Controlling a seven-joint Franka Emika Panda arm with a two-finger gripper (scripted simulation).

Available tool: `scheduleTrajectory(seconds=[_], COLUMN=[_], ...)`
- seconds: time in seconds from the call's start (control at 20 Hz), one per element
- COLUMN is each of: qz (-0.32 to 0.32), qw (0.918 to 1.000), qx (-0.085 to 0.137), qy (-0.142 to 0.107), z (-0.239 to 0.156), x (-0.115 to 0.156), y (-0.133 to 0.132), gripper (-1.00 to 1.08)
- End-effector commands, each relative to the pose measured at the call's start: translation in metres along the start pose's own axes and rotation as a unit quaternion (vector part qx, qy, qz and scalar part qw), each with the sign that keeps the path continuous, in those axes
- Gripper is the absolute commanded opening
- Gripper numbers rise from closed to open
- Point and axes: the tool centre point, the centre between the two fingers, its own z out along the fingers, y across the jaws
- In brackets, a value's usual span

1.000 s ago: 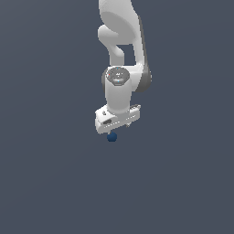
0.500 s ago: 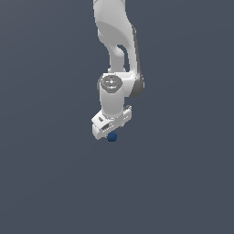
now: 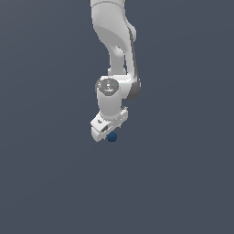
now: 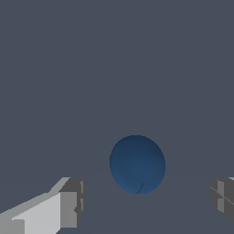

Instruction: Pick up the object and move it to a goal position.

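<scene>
The small dark blue ball (image 3: 112, 136) lies on the plain grey surface, just under the white hand of my arm. In the wrist view the ball (image 4: 137, 164) sits in line with the gap between my two fingers, at about the level of their tips. My gripper (image 4: 146, 203) is open, with a clear gap on each side of the ball. One grey finger pad (image 4: 71, 203) and the other (image 4: 223, 197) stand well apart and touch nothing. In the exterior view the gripper (image 3: 109, 132) is mostly hidden by the hand.
The white arm (image 3: 114, 41) reaches down from the top of the exterior view. The flat grey ground (image 3: 183, 183) spreads around the ball with nothing else on it.
The hand has sunk a little and shifted slightly to the exterior view's left, closing down over the ball. The ball has stayed in place.
</scene>
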Motion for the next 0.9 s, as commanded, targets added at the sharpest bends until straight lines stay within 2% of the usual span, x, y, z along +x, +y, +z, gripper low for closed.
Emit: scheduleTrajectory(seconds=[0.0, 0.3, 0.85], qz=[-0.005, -0.004, -0.006], qw=[1.0000, 1.0000, 1.0000], qx=[0.000, 0.000, 0.000], qy=[0.000, 0.000, 0.000], z=[0.001, 0.006, 0.049], x=[-0.001, -0.001, -0.001], y=[0.000, 0.000, 0.000], gripper=[1.00, 1.00, 1.00])
